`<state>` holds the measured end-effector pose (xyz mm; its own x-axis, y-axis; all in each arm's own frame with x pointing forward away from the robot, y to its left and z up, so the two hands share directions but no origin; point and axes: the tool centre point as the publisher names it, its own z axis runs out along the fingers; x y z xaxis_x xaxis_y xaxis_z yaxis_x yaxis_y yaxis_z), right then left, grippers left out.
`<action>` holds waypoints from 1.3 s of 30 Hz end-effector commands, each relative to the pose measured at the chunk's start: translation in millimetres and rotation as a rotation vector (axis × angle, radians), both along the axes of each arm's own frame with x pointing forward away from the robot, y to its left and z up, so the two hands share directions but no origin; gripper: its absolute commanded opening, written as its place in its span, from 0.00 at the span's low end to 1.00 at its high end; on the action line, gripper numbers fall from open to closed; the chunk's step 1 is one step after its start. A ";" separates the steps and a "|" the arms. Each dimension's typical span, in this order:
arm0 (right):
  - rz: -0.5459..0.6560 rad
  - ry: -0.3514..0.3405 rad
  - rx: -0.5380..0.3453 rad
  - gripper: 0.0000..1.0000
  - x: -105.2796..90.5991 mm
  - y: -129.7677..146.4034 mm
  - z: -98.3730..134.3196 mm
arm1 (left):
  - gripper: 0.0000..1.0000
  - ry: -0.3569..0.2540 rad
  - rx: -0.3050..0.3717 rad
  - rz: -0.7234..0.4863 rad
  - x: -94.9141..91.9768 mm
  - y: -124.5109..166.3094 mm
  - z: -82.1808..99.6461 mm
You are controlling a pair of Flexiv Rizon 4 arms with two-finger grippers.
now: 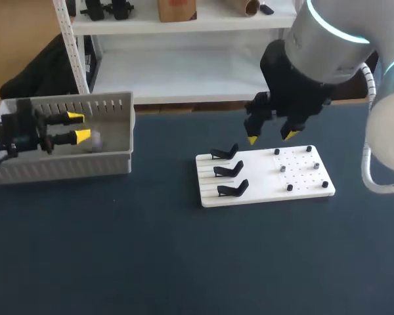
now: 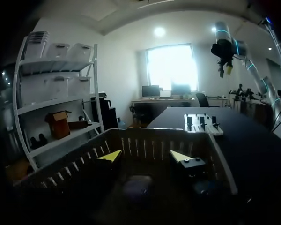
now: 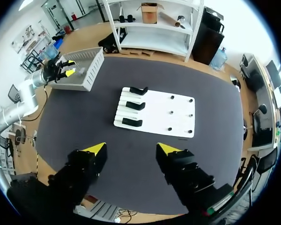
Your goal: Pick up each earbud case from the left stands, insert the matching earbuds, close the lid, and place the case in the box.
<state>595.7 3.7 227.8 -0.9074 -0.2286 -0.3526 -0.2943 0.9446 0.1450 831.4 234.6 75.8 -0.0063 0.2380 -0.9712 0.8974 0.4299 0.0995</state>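
My left gripper point(image 1: 79, 127) hangs open over the box point(image 1: 65, 164). A case point(image 1: 93, 140) lies inside. My right gripper point(image 1: 271, 138) is open above the bare stands point(image 1: 228, 170). I think the drop is done. Next, my left arm should lift away.

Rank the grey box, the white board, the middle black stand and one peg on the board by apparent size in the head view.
1. grey box
2. white board, about as wide but shallower
3. middle black stand
4. peg, just a small dot
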 end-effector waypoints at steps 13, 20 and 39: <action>0.122 -0.007 0.179 1.00 -8.5 -28.9 5.1 | 1.00 -0.024 0.008 -0.015 -60.9 -21.2 75.6; 0.189 -0.024 0.193 1.00 -14.2 -51.7 -1.3 | 1.00 0.016 -0.002 -0.025 -96.0 -44.1 90.7; 0.348 -0.189 0.345 1.00 -0.1 -108.5 -14.8 | 1.00 0.040 -0.102 0.056 -136.1 -84.0 100.5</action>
